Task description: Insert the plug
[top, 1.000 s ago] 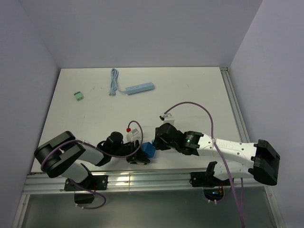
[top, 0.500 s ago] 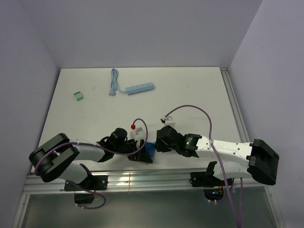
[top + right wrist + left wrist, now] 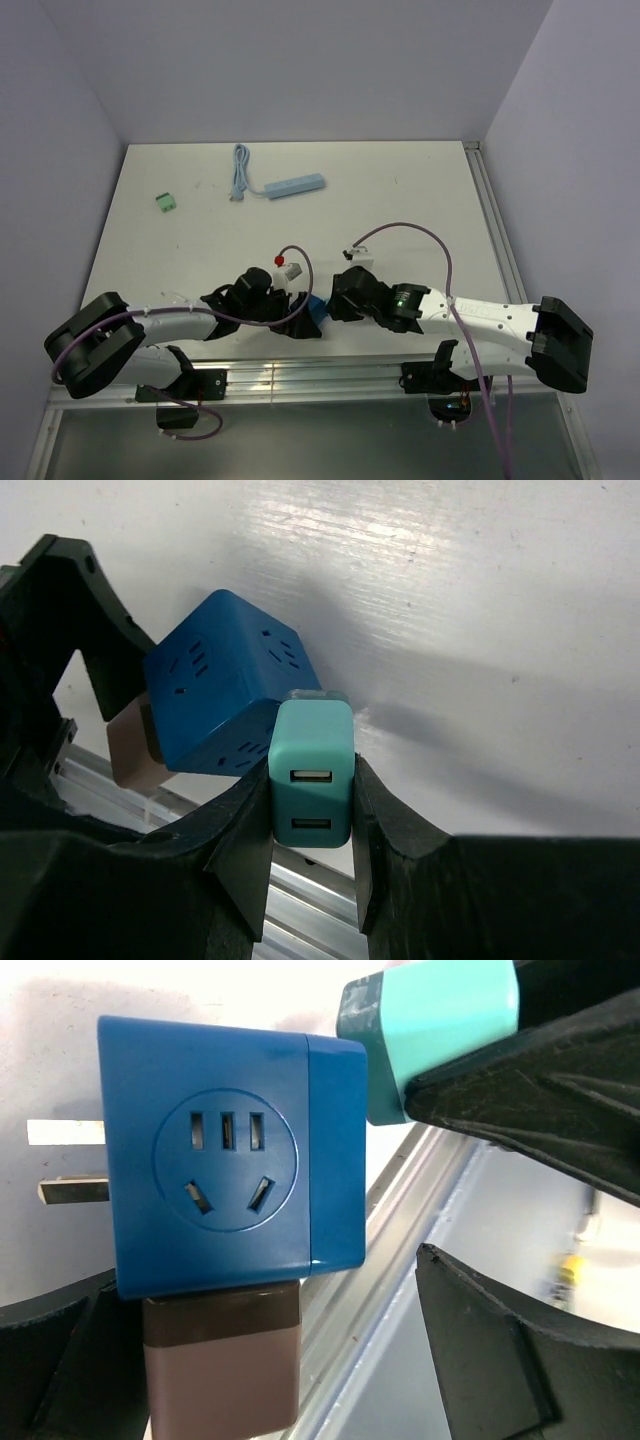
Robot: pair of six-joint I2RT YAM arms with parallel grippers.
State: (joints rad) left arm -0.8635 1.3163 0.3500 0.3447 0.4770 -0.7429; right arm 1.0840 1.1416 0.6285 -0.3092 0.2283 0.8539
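White table [image 3: 400, 190], pale lilac walls [image 3: 300, 70], metal rail [image 3: 330, 376] along near edge.

The left arm [image 3: 170, 322] stretched out lower along the counter's [image 3: 200, 230] near edge, its elbow swinging left. The left gripper [image 3: 297, 320] slid right, up against the blue socket cube [image 3: 317, 311]. The gap to the right gripper [image 3: 335, 300] narrowed, leaving the cube mostly hidden from above.

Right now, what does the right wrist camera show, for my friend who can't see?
The right tool pinches a teal USB plug, held close up to a blue socket cube on the white table.
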